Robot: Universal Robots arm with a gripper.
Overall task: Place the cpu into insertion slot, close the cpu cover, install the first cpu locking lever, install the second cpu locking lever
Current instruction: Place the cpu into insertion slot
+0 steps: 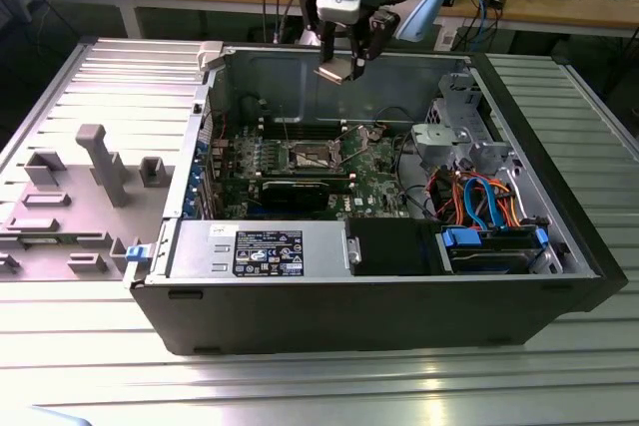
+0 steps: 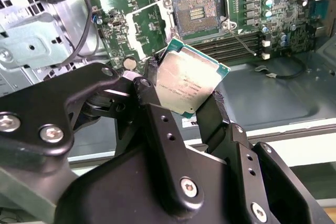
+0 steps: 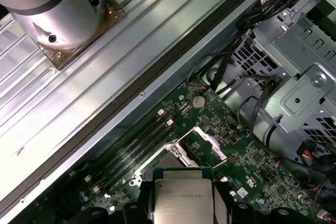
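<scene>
end effector (image 1: 347, 55) grips the cpu (image 2: 190, 83) well above the slot (image 2: 195, 13); any tilt on landing could jam or damage it.

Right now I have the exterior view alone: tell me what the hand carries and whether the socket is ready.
Observer: In the second wrist view the hand is shut on the chip, pinching two opposite edges.
Operator: Check the socket.
Observer: Same view: the socket is empty, its dark centre bare.
Operator: Report the cover.
Observer: In the first wrist view the cover is swung open beside the socket, off its top.
</scene>
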